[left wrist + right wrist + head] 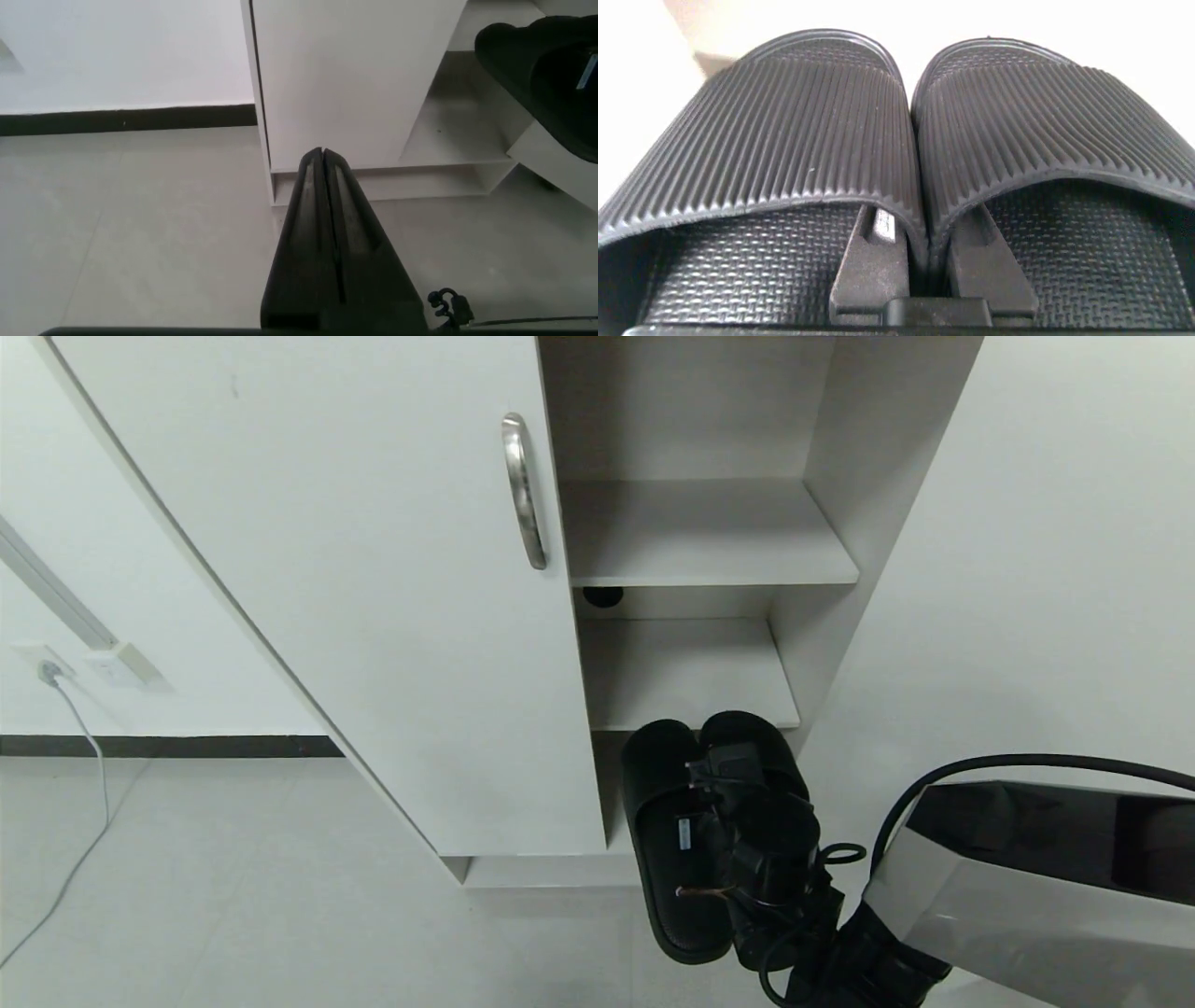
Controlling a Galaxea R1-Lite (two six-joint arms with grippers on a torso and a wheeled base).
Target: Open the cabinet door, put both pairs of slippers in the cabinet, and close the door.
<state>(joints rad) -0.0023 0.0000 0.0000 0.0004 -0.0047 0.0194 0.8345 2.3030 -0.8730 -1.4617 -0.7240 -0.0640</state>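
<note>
A pair of black slippers (667, 821) hangs side by side in front of the open cabinet (700, 537), toes pointing at the front edge of its lower shelf (681, 672). My right gripper (724, 775) is shut on the pair. In the right wrist view its fingers (873, 252) reach under the ribbed straps (785, 121) and pinch the two inner walls together, with the gripper (920, 238) centred between the slippers. My left gripper (322, 163) is shut and empty, low above the floor before the cabinet's base, and the slippers (551, 65) hang off to one side of it.
The cabinet's left door (355, 569) is closed and carries a metal handle (523, 490). Its right door (1027, 569) stands swung open beside my right arm. Both shelves are bare. A wall socket with a grey cable (42, 667) sits at the far left above grey floor tiles.
</note>
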